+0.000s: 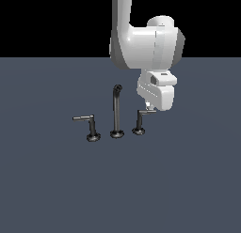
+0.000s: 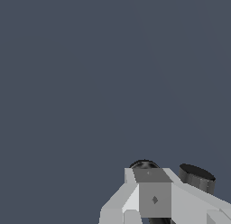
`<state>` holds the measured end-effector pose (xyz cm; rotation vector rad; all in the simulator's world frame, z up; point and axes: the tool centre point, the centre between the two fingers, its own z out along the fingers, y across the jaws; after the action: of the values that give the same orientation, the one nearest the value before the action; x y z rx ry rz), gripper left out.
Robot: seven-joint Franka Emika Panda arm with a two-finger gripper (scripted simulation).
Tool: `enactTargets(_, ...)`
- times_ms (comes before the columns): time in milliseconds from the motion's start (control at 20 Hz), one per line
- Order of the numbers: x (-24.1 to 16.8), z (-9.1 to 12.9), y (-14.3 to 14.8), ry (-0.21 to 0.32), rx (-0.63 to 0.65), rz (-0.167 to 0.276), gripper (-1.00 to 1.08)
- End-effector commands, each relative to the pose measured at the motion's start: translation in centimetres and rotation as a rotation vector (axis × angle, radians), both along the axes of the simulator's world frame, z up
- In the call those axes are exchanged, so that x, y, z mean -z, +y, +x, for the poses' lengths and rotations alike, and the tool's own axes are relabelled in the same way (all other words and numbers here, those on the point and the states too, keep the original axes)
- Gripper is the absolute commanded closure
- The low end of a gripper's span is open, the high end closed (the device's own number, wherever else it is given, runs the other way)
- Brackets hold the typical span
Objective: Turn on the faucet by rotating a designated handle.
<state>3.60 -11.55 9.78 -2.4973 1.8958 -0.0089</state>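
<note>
The white Panda arm (image 1: 141,44) descends from the top of the exterior view, its bulky wrist joint bent so that the hand points downward and slightly toward that view's right. The gripper (image 1: 148,106) hangs low beneath the wrist housing, only a small pale tip showing below the hand body. In the wrist view, one pale finger (image 2: 151,196) is visible; whether the jaws are parted cannot be told.

A flat slate-grey floor (image 1: 47,190) runs back to a black backdrop (image 1: 47,20).
</note>
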Motion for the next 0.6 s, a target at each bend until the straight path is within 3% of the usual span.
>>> enactTargets(0, 0.0, -1.0, -1.1, 0.008, 0.010, -0.002, 1.08)
enactTargets(50, 0.0, -0.1, -0.1, -0.001, -0.002, 0.001, 1.08)
enactTargets(550, 0.0, -3.6, -0.6, 0.005, 0.005, -0.001, 1.08)
